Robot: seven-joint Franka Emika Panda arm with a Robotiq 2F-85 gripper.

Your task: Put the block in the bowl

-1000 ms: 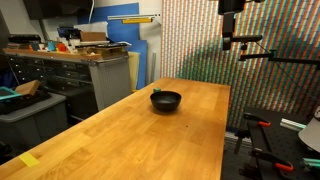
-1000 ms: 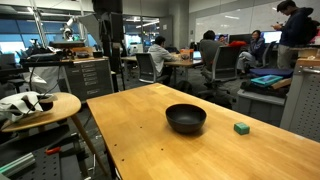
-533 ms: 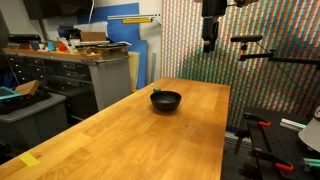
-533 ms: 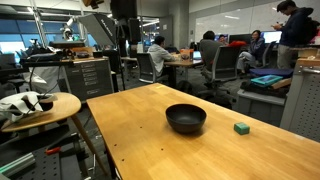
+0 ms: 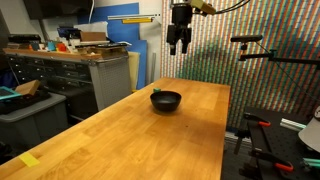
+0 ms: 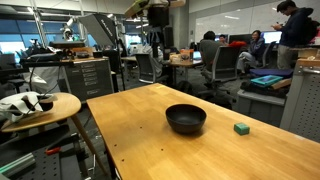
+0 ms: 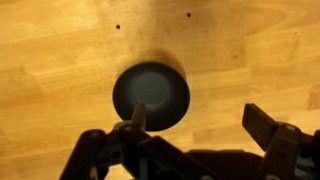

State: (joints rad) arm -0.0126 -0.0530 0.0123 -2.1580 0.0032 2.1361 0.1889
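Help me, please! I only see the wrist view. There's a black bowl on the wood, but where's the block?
Observer: The block lies on the table beside the bowl, with bare wood between them.
Operator: Is it near the edge?
Observer: Yes. In an exterior view it sits between the bowl and one edge of the table.
Operator: Is my gripper close to it?
Observer: No. The gripper hangs high above the table, well clear of bowl and block, as both exterior views show.
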